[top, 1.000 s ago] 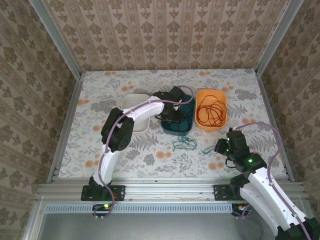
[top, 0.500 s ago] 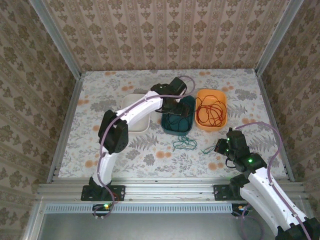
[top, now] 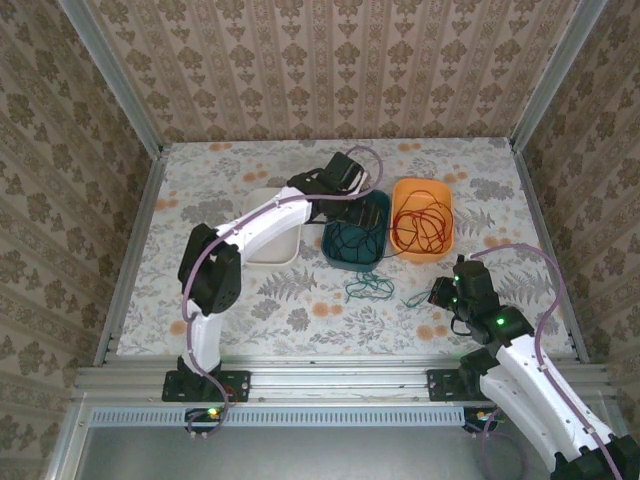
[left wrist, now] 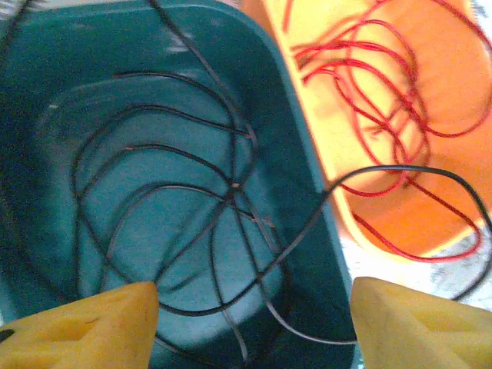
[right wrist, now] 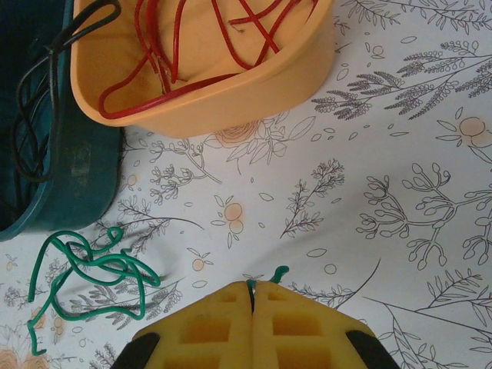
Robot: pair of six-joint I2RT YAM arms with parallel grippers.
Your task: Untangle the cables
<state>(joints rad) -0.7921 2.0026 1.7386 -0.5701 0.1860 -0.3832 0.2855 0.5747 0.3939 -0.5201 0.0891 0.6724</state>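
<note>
Left arm (top: 255, 222) reaches far, left gripper (left wrist: 250, 307) pointing down, jaws spread wide. Right arm (top: 520, 365) sits folded near, right gripper (right wrist: 252, 288) low, jaws pressed together.

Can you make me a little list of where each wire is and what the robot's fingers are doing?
black cable: coiled in the teal tray, one loop reaching over its rim toward the orange tray
red cable: in the orange tray
green cable: loose on the table, in front of the teal tray
white tray: left of the teal tray
left fingers: open, above the teal tray
right fingers: shut, a short green bit just past their tips
</note>
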